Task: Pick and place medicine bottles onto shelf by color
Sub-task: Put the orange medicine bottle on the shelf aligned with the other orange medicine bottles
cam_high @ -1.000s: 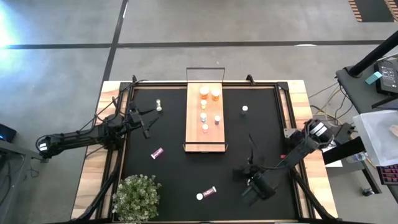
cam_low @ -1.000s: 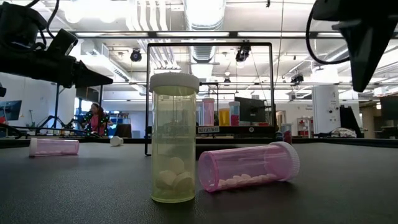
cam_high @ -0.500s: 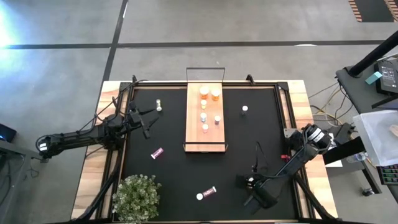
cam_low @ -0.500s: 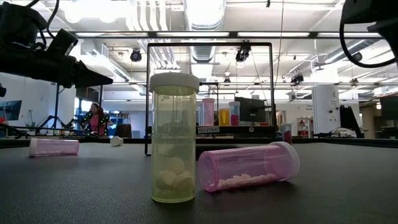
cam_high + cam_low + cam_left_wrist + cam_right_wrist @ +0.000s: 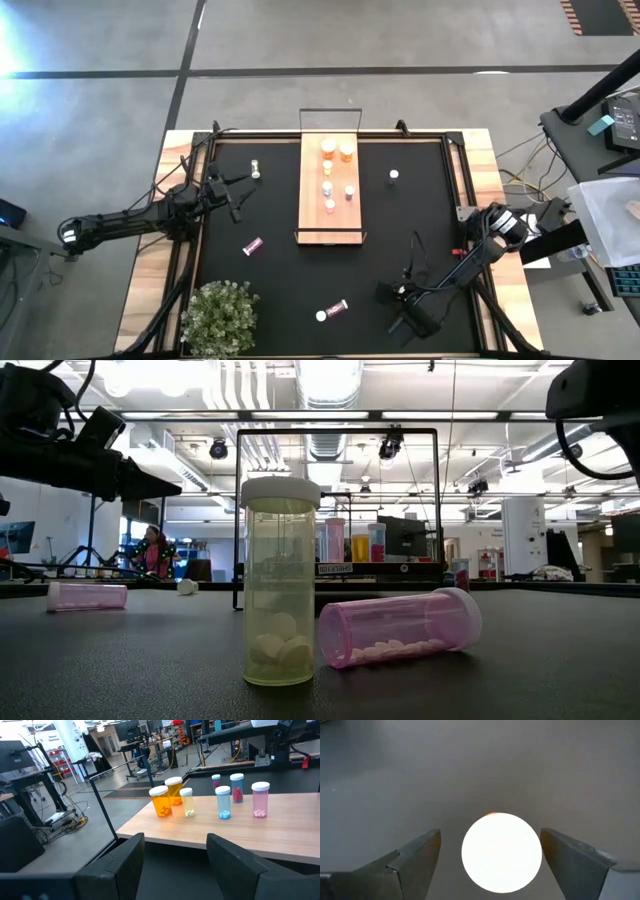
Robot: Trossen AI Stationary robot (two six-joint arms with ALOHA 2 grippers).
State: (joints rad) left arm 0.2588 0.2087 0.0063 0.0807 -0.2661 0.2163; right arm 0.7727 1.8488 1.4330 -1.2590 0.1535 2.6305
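My right gripper (image 5: pixel 490 852) hangs open over the mat's near right part (image 5: pixel 403 300), pointing down. Straight below it stands a bottle whose round white cap (image 5: pixel 501 853) lies between the two fingers, clear of both; an orange rim shows behind the cap. The shelf (image 5: pixel 312 215) lies at the table's middle far side with several bottles upright on it, two of them amber (image 5: pixel 337 151). A pale bottle (image 5: pixel 280 595) stands and a pink one (image 5: pixel 400 628) lies near the front edge. My left gripper (image 5: pixel 175 855) waits open at the far left (image 5: pixel 236 196).
Another pink bottle (image 5: pixel 252 245) lies left of the shelf, a pale one (image 5: pixel 256 170) lies far left, and a white-capped one (image 5: pixel 394 175) stands right of the shelf. A potted plant (image 5: pixel 220 315) fills the near left corner. Black wire frames (image 5: pixel 330 120) rise at the shelf's ends.
My right gripper has moved a little toward the table's near edge and sunk slightly, and its wrist has rolled. In the low view less of it shows at the upper right. The bottles have stayed where they were.
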